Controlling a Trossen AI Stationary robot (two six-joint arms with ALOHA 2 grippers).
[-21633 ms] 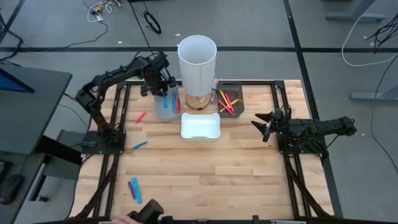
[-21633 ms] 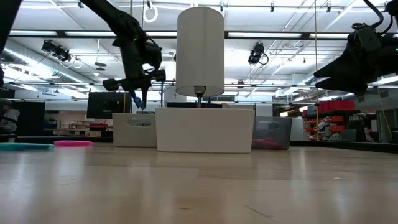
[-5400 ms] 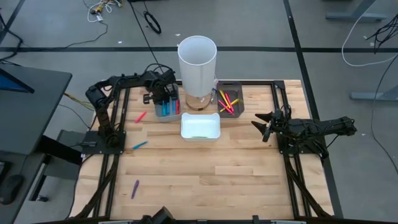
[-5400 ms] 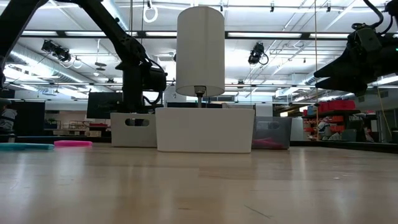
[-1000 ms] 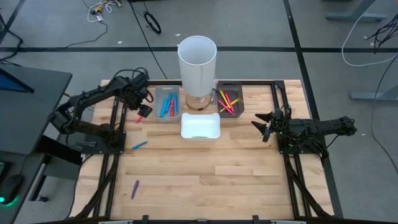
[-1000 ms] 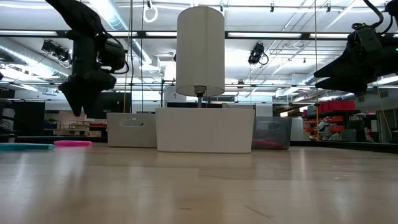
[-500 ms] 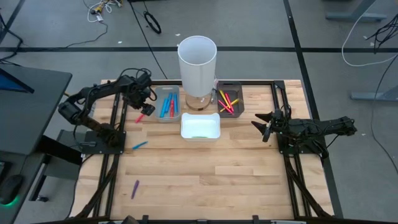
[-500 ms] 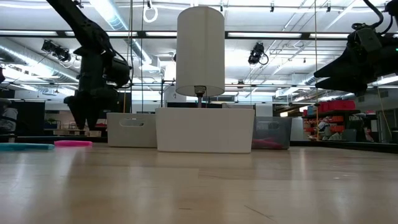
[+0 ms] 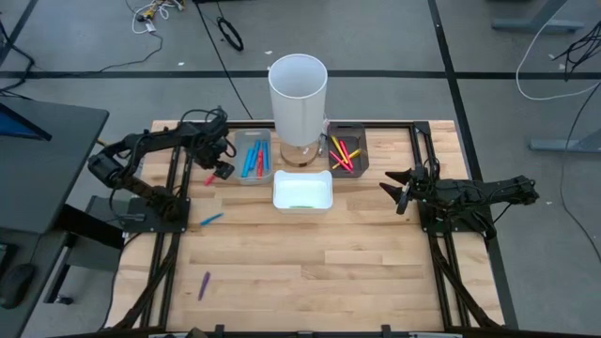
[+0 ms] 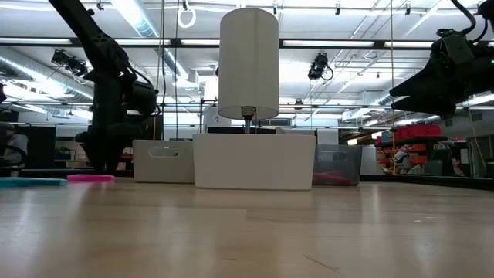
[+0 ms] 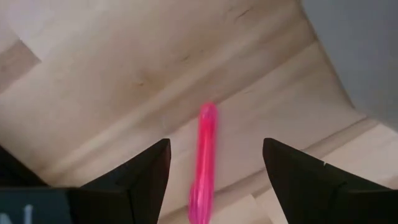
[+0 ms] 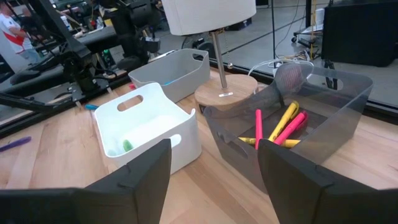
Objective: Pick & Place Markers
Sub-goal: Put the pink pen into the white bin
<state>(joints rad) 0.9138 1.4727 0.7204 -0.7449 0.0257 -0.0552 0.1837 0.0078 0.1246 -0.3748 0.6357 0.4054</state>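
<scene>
Markers are sorted by colour here, I think. The grey tray [image 9: 252, 158] near the far edge of the counter [image 9: 310, 253] holds blue and red ones. The dark tray [image 9: 346, 150] on the other side of the white cylinder [image 9: 298, 94] holds yellow, red and pink ones. The white tray [image 9: 302, 192] between them has smth. green inside.

Left gripper [image 11: 211, 180] is low over the pink marker [image 11: 204, 158], near the far left corner and just beside the grey tray. Its fingers are spread apart with the marker lying between them, not yet clenched. It probably stands so because pinching across the thin body is the surest way to grasp. In the low view I cannot tell if the fingertips touch the counter.

Right gripper [image 9: 399, 192] waits at the right edge, fingers parted, nothing between them.

The pink marker is a short thin stick, bright pink, rounded tip, lying flat on the wood. Two more markers are still loose: a blue marker [image 9: 210, 219] near the left edge and a purple marker [image 9: 204, 285] toward the near left corner.
</scene>
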